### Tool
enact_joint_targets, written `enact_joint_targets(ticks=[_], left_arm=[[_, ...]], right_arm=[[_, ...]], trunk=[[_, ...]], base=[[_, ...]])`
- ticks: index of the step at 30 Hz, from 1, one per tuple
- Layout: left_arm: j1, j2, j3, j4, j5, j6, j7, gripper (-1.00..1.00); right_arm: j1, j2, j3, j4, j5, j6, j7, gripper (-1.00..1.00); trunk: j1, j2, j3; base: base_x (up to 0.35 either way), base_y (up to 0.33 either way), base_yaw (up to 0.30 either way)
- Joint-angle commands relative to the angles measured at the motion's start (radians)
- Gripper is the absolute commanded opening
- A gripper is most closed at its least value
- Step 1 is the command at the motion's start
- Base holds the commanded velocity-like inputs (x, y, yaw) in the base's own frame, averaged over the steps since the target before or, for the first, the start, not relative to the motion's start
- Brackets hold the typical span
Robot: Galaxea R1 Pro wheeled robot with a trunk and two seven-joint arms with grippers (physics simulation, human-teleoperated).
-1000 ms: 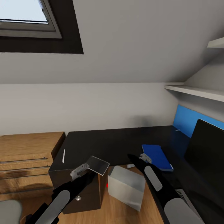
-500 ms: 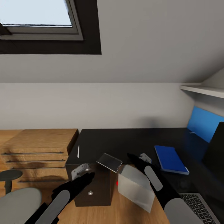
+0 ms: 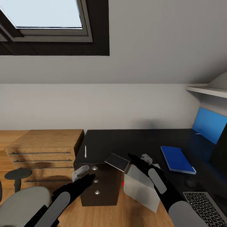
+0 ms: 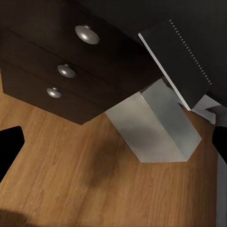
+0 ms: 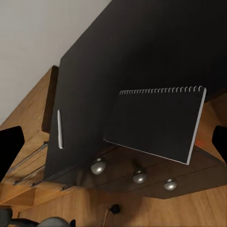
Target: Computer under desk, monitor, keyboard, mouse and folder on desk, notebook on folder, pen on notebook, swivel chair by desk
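The desk (image 3: 126,140) filled the room's corner under a sloped ceiling and a skylight (image 3: 47,14), its glossy black top bearing most of the task's things; the notebook (image 3: 117,162) jutted tilted off the desk's front edge above the knobbed drawers (image 3: 95,180), its spiral binding plain from the right wrist camera (image 5: 158,123); the pen (image 3: 85,151) lay on the desk's left end, well apart from the notebook; the folder (image 3: 177,159) rested flat toward the desk's right side, near the blue wall panel (image 3: 209,123); a corner of the keyboard (image 3: 205,208) and a dark sliver of the monitor (image 3: 220,151) showed at the desk's far right; a small dark lump just behind the keyboard may have been the mouse, though too dim to tell; the computer (image 3: 140,188) stood on the wooden floor under the desk, beside the drawers; the swivel chair (image 3: 22,205) sat off the desk's left end, before a light wooden drawer unit (image 3: 41,148); the left gripper (image 3: 82,172) hung just before the drawers and the right gripper (image 3: 145,158) just beside the notebook, both with fingers spread and holding nothing.
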Motion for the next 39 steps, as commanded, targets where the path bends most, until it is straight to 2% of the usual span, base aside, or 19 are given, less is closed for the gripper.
enact_joint_targets(ticks=[1, 9, 30, 39], left_arm=[[-0.001, -0.002, 0.025, -0.003, 0.006, 0.002, 0.007, 1.00], [-0.001, -0.005, 0.039, -0.003, 0.009, 0.003, 0.007, 1.00], [-0.001, -0.008, 0.033, -0.002, 0.011, 0.003, 0.007, 1.00], [-0.001, -0.009, 0.032, -0.002, 0.012, 0.003, 0.007, 1.00]], right_arm=[[-0.001, 0.000, 0.000, 0.000, -0.005, 0.002, -0.001, 1.00], [0.000, 0.002, 0.000, 0.000, -0.005, -0.002, -0.002, 1.00], [0.000, 0.000, 0.000, 0.007, -0.002, -0.006, 0.003, 1.00], [0.000, 0.005, 0.000, 0.054, -0.001, -0.027, 0.004, 1.00]], trunk=[[0.000, -0.001, -0.001], [0.000, -0.001, -0.001], [0.081, -0.148, -0.067], [0.115, -0.211, -0.095]], base=[[0.000, 0.000, 0.005], [0.000, 0.000, 0.174], [0.000, 0.000, 0.000], [0.000, 0.000, 0.000]])
